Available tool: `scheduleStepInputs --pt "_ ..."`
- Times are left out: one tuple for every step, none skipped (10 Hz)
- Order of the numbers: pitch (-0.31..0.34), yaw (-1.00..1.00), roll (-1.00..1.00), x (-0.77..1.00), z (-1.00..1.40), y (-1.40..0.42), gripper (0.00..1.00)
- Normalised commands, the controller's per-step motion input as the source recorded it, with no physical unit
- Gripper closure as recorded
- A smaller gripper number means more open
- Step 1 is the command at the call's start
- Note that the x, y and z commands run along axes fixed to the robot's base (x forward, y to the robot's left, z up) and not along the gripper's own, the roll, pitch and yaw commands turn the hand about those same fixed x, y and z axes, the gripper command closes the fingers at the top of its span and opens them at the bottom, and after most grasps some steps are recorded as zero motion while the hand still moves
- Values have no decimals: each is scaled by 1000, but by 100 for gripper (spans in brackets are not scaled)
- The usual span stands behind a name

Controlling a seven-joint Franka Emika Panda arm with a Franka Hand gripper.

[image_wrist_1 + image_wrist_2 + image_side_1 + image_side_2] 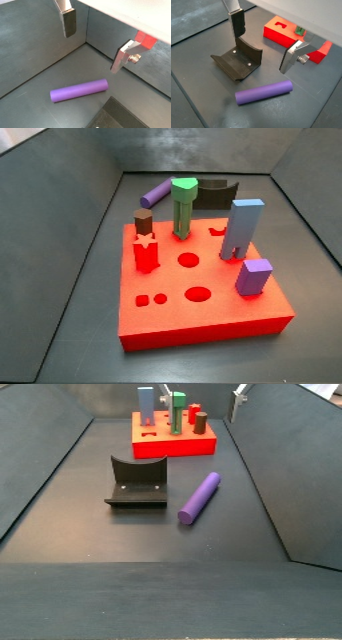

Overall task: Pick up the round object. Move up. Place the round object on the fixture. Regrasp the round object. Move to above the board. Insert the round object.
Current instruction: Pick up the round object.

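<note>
The round object is a purple cylinder (79,90) lying on its side on the dark floor, also seen in the other wrist view (263,92) and in both side views (155,194) (199,497). My gripper (264,42) is open and empty, high above the floor, with the cylinder lying below and apart from the fingers (69,22). The fixture (238,60) (136,482) stands next to the cylinder. The red board (201,278) with its round holes lies beyond the fixture (174,439).
Several pieces stand in the board: a green peg (183,208), a tall grey-blue block (242,228), a purple block (254,276), a red piece and a brown piece (144,243). Grey walls (80,208) enclose the floor on all sides.
</note>
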Motion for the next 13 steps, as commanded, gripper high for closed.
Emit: scheduleStepInputs --pt "-57 0 36 -71 -237 0 0" --pt "-94 -540 0 -157 -491 0 0" --pt "-83 -654 -3 -146 -597 0 0" --pt "-94 -669 -13 -214 -600 0 0" --pt "-114 -626 -31 -223 -580 0 0" --pt "-120 -609 -37 -266 -560 0 0" --pt "-140 -589 -36 -366 -537 0 0" --pt "-150 -526 -14 -397 -497 -3 0" --pt "-191 -506 0 -371 -506 -43 0" --pt "-291 -311 0 -246 -597 -120 0" --pt "-297 -137 0 -91 -674 -177 0" --pt "-283 -60 -7 0 -706 -171 0" --pt "-244 -23 -40 100 -743 -154 0"
